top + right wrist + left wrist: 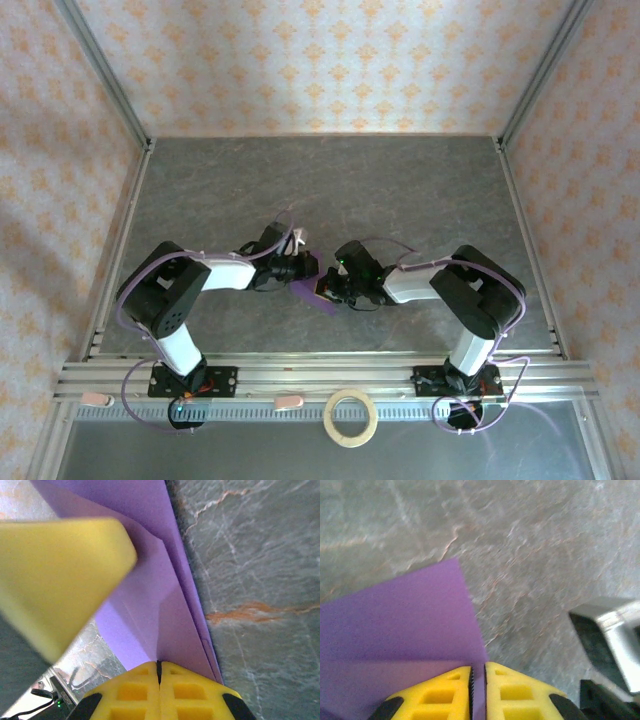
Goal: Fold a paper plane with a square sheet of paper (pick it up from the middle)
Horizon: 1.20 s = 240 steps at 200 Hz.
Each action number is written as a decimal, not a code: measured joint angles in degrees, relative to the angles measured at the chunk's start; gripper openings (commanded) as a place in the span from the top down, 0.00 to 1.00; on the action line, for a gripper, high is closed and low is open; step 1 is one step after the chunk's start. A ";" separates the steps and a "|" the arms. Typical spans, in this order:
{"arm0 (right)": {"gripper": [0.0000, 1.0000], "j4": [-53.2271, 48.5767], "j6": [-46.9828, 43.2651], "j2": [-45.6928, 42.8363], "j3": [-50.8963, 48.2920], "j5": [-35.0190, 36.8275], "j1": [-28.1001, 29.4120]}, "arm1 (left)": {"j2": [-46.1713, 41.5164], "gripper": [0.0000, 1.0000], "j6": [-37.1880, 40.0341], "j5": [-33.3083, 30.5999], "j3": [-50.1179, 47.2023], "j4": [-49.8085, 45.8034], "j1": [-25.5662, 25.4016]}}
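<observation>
On the grey table (330,190), about midway between its left and right edges and somewhat closer to the near edge than the far one: both arms meeting over a purple sheet of paper (312,290).

From the left, first the left gripper (298,268), at the sheet's left side and touching it. In the left wrist view, yellow fingertips (445,685) close together with a narrow slit between them, and the sheet's edge running into that slit. Pinched or merely lying loose there: cannot tell. Sheet spread out to the left of the fingers, one sharp corner pointing away over the stone-patterned surface, a fold line across it and a paler layer nearer the fingers.

Next the right gripper (330,290), at the sheet's right side, just beside the left one. In the right wrist view, yellow fingertips (140,685) pressed together with no gap, clamped on the sheet's folded layers. Creases and overlapping flaps running away from the pinch, with a long straight edge on the right bordering the table surface. Close at left, over the sheet, a blurred yellow finger (55,580).

Slightly further right and nearer, off the table on the rail along its near edge, between the two arm bases: a tan tape ring (329,418), well apart from the sheet.
</observation>
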 measured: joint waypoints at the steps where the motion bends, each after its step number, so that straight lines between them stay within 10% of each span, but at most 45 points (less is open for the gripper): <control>1: 1.00 -0.02 0.02 0.00 0.00 0.00 0.00 | -0.04 0.83 0.04 -0.02 0.09 -0.04 0.00; 240: 1.00 2.27 0.02 0.04 -1.09 0.26 0.00 | 3.04 0.93 4.81 12.46 -1.86 0.55 8.70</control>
